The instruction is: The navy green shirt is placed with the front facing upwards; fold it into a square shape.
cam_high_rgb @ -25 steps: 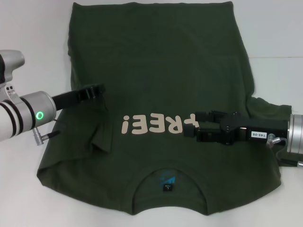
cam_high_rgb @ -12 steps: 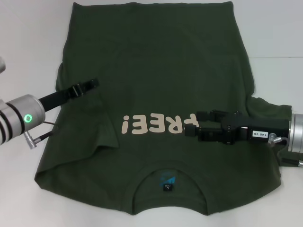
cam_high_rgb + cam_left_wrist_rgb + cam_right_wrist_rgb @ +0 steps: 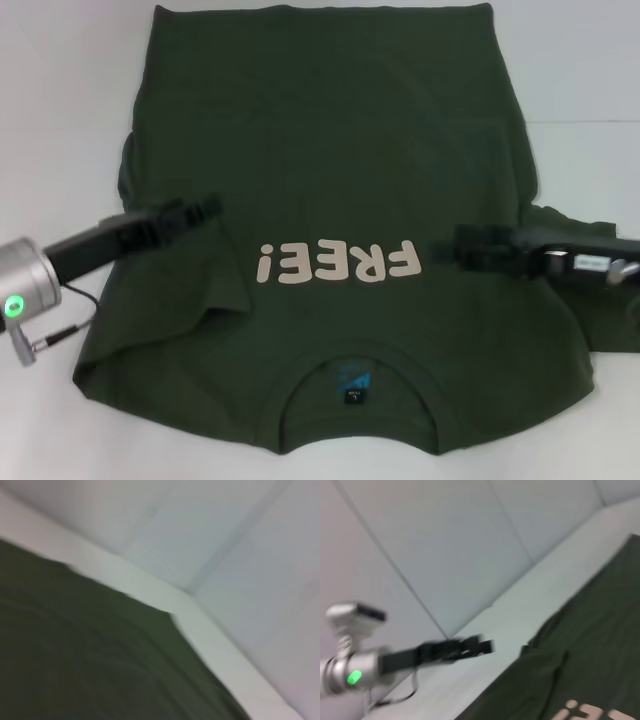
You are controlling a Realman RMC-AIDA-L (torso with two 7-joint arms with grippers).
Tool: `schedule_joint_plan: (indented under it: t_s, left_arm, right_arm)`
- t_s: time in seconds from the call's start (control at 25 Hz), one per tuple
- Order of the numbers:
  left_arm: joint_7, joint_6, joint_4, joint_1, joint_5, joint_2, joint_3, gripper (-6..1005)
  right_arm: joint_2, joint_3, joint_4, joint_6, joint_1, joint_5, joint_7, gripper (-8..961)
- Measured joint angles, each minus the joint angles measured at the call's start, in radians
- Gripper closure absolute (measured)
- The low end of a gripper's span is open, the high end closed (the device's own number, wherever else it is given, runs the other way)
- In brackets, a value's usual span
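The navy green shirt (image 3: 330,150) lies flat on the white table, front up. Its cream "FREE!" lettering (image 3: 337,262) reads upside down, and the collar with the blue neck label (image 3: 352,384) is at the near edge. The sleeve on my left side is folded in over the body (image 3: 215,295). The other sleeve (image 3: 575,228) sticks out to the right. My left gripper (image 3: 207,208) is over the shirt's left part, left of the lettering; it also shows in the right wrist view (image 3: 482,644). My right gripper (image 3: 447,250) is well above the shirt, just right of the lettering.
The white table (image 3: 70,100) shows on both sides of the shirt and along the near edge. A pale wall (image 3: 445,540) stands behind the table. The left wrist view shows the shirt's edge (image 3: 100,650) against the table.
My right gripper has drawn back to the right, off the end of the lettering. My left arm has swung nearer, its gripper a little higher over the shirt. The shirt's left edge has shifted slightly.
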Motion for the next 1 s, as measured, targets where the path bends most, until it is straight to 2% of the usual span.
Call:
schedule_joint_plan:
  t_s: [0.2, 0.32, 0.4, 0.48, 0.64, 1.0]
  left_arm:
    - [0.167, 0.218, 0.0, 0.035, 0.009, 0.0, 0.007, 205]
    - [0.222, 0.288, -0.005, 0.045, 0.011, 0.0, 0.007, 192]
    - [0.236, 0.313, -0.006, 0.049, 0.012, -0.001, 0.008, 183]
    - [0.245, 0.327, -0.007, 0.052, 0.012, -0.001, 0.009, 174]
    - [0.302, 0.377, -0.007, 0.062, 0.029, -0.001, 0.01, 157]
    - [0.444, 0.508, 0.003, 0.057, 0.151, 0.001, 0.012, 129]
  right_arm:
    - [-0.072, -0.003, -0.003, 0.009, -0.008, -0.026, 0.195, 40]
    - [-0.109, 0.008, -0.006, 0.026, -0.018, -0.054, 0.305, 40]
    - [-0.127, 0.013, -0.02, 0.032, -0.034, -0.058, 0.365, 40]
    - [-0.135, 0.016, -0.054, 0.036, -0.057, -0.064, 0.423, 40]
    - [-0.137, 0.034, -0.124, 0.064, -0.1, -0.125, 0.52, 39]
    - [-0.132, 0.153, -0.142, 0.122, -0.16, -0.221, 0.559, 39]
